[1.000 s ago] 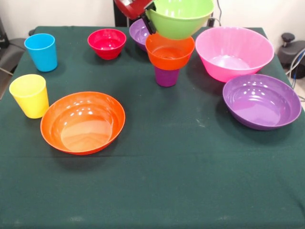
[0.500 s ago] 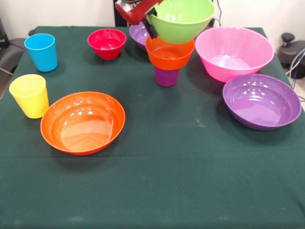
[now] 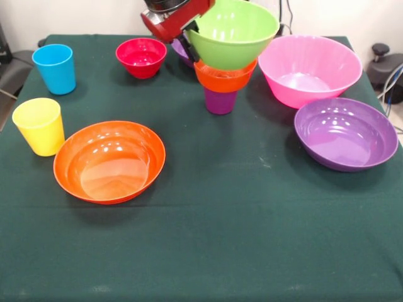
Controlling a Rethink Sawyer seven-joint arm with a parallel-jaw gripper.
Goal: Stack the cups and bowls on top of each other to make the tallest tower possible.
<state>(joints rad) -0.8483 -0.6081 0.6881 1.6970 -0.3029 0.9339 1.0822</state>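
Pincer (image 3: pixel 191 39) closed on green bowl's (image 3: pixel 233 33) rim; bowl tilted, low on small orange bowl (image 3: pixel 225 77) atop purple cup (image 3: pixel 220 100).

The arm (image 3: pixel 173 16) runs off the top edge, and its gripper (image 3: pixel 191 36) sits at the green bowl's left rim, its dark tips in view, clamped on it. That green bowl covers the inside of the small orange bowl (image 3: pixel 224 78), which in turn caps the purple cup (image 3: pixel 220 101), leaving only the cup's lower part showing. Behind the arm, a purple bowl (image 3: pixel 181 49) peeks out as a sliver, the rest hidden.
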